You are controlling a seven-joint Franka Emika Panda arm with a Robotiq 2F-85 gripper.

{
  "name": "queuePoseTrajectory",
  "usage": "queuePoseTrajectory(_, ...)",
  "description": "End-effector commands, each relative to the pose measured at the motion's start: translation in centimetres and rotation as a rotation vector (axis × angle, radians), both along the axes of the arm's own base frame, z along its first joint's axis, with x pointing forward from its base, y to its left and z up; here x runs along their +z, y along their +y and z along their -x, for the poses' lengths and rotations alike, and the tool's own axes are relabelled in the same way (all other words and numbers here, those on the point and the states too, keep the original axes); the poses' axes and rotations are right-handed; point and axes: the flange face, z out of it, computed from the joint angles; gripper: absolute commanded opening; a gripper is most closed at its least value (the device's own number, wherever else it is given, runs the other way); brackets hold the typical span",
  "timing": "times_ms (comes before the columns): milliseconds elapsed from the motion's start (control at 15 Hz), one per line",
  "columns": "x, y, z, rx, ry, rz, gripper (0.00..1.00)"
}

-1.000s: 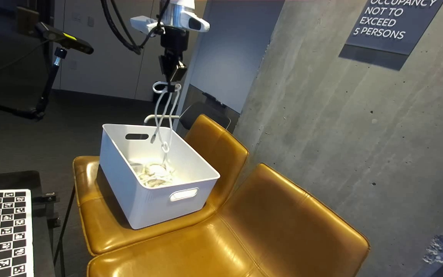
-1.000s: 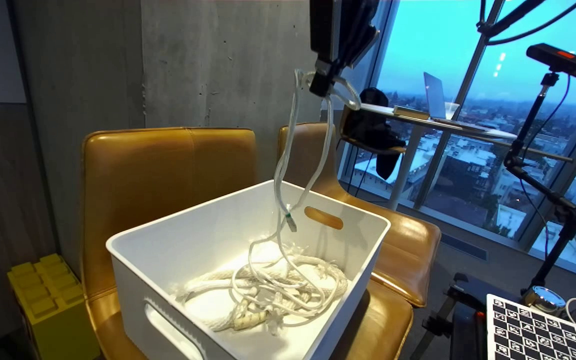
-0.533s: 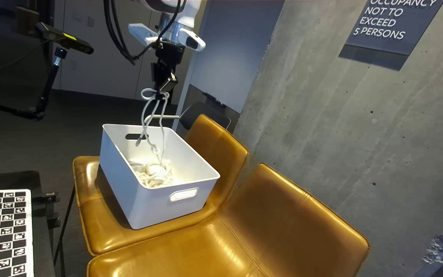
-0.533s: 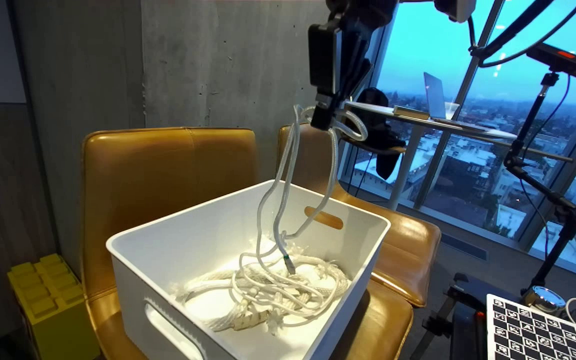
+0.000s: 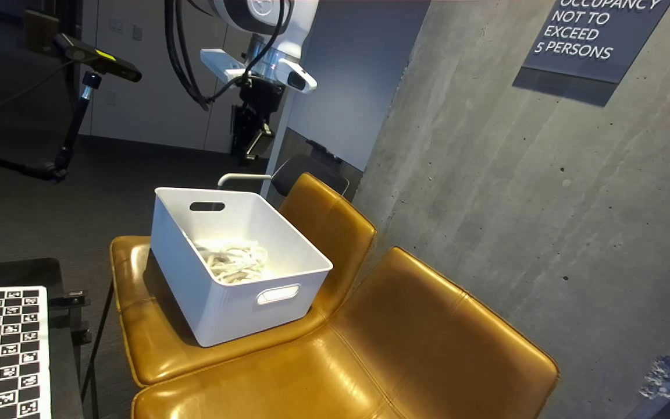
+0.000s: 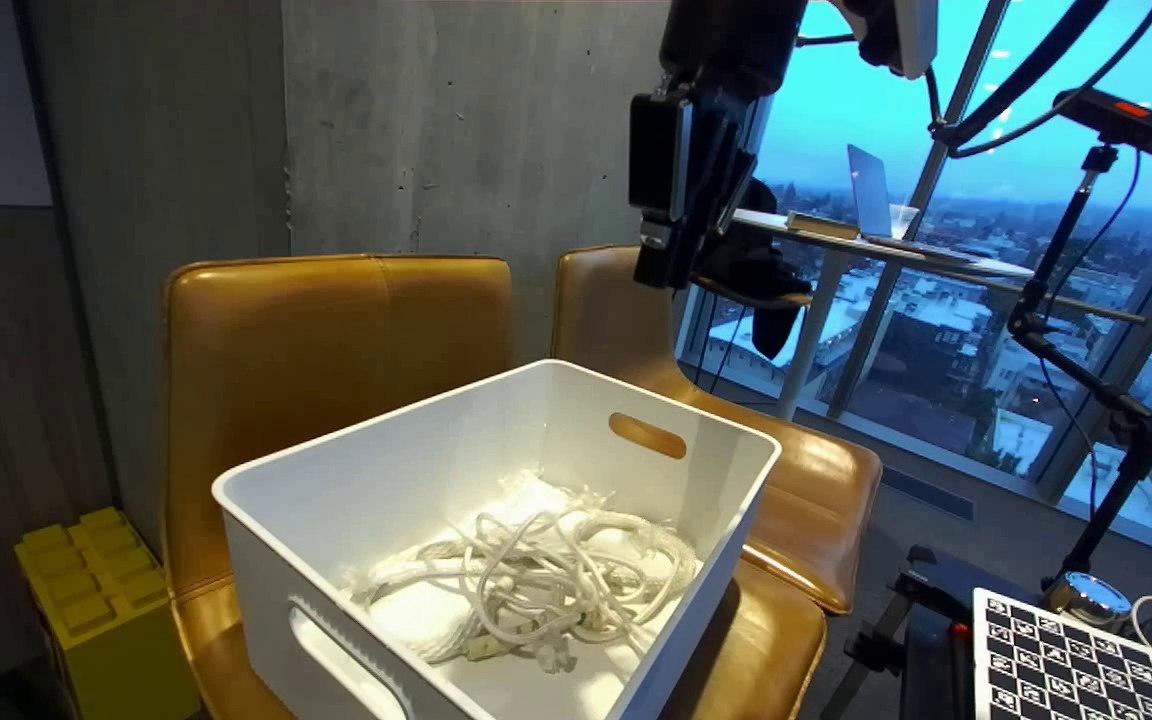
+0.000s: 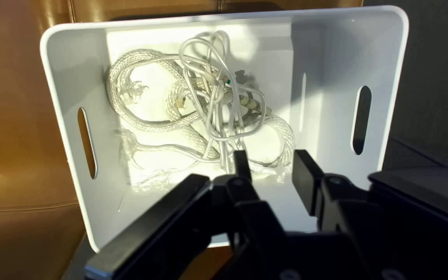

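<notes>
My gripper stands partly open above the white bin, its black fingertips apart and nothing between them. In both exterior views the gripper hangs above and behind the bin's far end, clear of it. Inside the white bin lies a tangled pile. A thin white cord rests in loops on top, with a thicker braided white rope under it. Frayed rope ends show near the bin wall. One finger covers a little of the pile in the wrist view.
The bin sits on a tan leather chair; another tan chair adjoins it. A concrete wall rises behind. A camera on a stand, a checkered board, a laptop and a yellow block are around.
The gripper came down toward the bin, then its jaws parted. The thin white cord that hung from it has dropped onto the rope pile inside the bin.
</notes>
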Motion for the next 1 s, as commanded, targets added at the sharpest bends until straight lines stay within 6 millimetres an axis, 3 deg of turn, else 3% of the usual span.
queuePoseTrajectory(0, 0.8, -0.6, 0.5, 0.025, 0.005, 0.012, 0.67)
queuePoseTrajectory(133, 1.5, -0.7, 0.7, 0.018, -0.013, 0.017, 0.82)
queuePoseTrajectory(200, 0.3, -0.2, 0.0, 0.011, -0.005, 0.005, 0.63)
queuePoseTrajectory(400, 0.9, -0.3, 0.1, 0.010, -0.014, 0.005, 0.82)
queuePoseTrajectory(933, 1.0, -0.3, 0.2, 0.010, -0.016, 0.005, 0.82)
